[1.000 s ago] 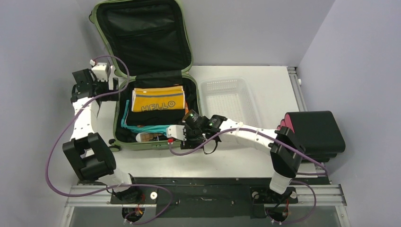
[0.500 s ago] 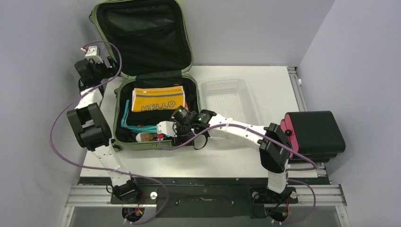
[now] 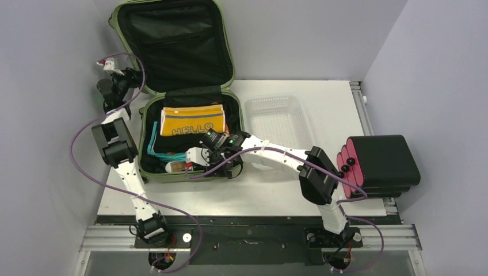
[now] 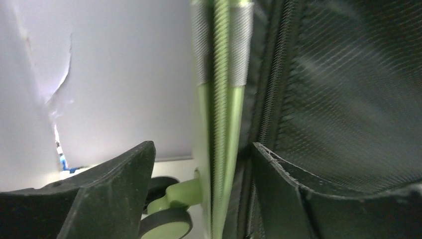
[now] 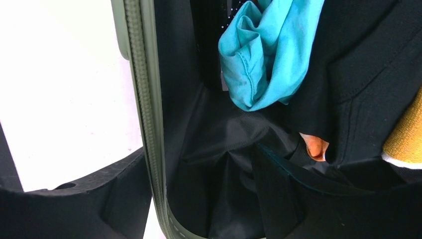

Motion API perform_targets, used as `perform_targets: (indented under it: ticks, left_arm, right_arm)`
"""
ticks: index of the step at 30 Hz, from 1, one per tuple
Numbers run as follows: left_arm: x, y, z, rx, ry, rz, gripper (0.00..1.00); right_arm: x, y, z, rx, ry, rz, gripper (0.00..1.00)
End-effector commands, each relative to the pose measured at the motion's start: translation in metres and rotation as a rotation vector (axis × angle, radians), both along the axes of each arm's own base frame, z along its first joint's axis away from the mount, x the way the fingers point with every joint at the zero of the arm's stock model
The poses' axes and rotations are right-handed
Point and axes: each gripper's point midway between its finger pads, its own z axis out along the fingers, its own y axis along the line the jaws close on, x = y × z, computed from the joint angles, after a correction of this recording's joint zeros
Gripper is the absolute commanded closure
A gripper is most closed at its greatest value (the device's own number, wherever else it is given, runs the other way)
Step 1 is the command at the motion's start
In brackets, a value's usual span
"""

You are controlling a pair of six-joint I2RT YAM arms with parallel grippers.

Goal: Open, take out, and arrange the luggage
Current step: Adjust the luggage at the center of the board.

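Observation:
The olive-green luggage (image 3: 190,172) lies open on the table, its lid (image 3: 175,40) standing against the back wall. Inside are a yellow "HELLO" pouch (image 3: 191,122), a teal cloth (image 3: 172,155) and black clothing. My left gripper (image 3: 128,76) is open at the lid's left edge; in the left wrist view its fingers (image 4: 201,149) straddle the green zippered rim (image 4: 219,124), above a wheel (image 4: 166,224). My right gripper (image 3: 187,164) is open at the base's near rim; in the right wrist view (image 5: 199,154) one finger is outside the rim (image 5: 144,99), one inside, below the teal cloth (image 5: 263,55).
A white mesh basket (image 3: 280,121) sits right of the luggage. A black case with a pink-red side (image 3: 382,164) stands at the table's right edge. Grey walls close in on the left, back and right. A black garment (image 5: 368,74) and an orange scrap (image 5: 314,146) lie by the right fingers.
My left gripper has risen and moved back to the lid's left edge. My right gripper has slid left along the luggage's near rim, over its contents.

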Motion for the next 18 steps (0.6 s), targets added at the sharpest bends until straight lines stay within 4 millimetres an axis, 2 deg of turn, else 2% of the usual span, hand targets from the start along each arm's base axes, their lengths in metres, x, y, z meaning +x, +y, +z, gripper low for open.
perform_targets:
  ticks: [1, 2, 4, 5, 6, 7, 9, 14, 16, 17, 18]
  left_arm:
    - [-0.005, -0.028, 0.05, 0.087, -0.175, -0.093, 0.36]
    - [-0.005, -0.029, 0.047, 0.087, -0.17, -0.094, 0.37]
    - [-0.005, -0.03, 0.044, 0.089, -0.169, -0.097, 0.47]
    - [-0.005, -0.029, 0.043, 0.088, -0.169, -0.095, 0.6]
    - [-0.004, -0.027, 0.041, 0.087, -0.167, -0.093, 0.68]
    - [-0.004, -0.026, 0.041, 0.088, -0.17, -0.09, 0.85]
    - [-0.005, -0.024, 0.039, 0.086, -0.17, -0.086, 1.0]
    - [-0.016, -0.02, 0.038, 0.084, -0.169, -0.074, 1.0]
    - [-0.022, -0.017, 0.04, 0.091, -0.163, -0.05, 1.0]
    - [-0.029, -0.014, 0.043, 0.115, -0.147, -0.015, 1.0]
    - [-0.034, -0.013, 0.047, 0.14, -0.142, 0.009, 1.0]
  right_arm:
    - [0.045, 0.01, 0.008, 0.041, -0.108, -0.075, 0.37]
    - [0.045, 0.01, 0.007, 0.04, -0.105, -0.074, 0.37]
    - [0.044, 0.011, 0.005, 0.04, -0.096, -0.07, 0.37]
    - [0.043, 0.011, 0.004, 0.039, -0.091, -0.068, 0.38]
    - [0.042, 0.01, 0.002, 0.035, -0.087, -0.067, 0.38]
    - [0.041, 0.011, 0.001, 0.037, -0.082, -0.064, 0.39]
    - [0.042, 0.011, -0.002, 0.033, -0.078, -0.067, 0.42]
    - [0.048, 0.008, -0.007, 0.012, -0.1, -0.092, 0.5]
    - [0.05, 0.004, -0.007, -0.006, -0.113, -0.097, 0.6]
    - [0.052, -0.002, -0.007, -0.027, -0.125, -0.1, 0.83]
    - [0.054, -0.006, -0.006, -0.037, -0.128, -0.107, 0.88]
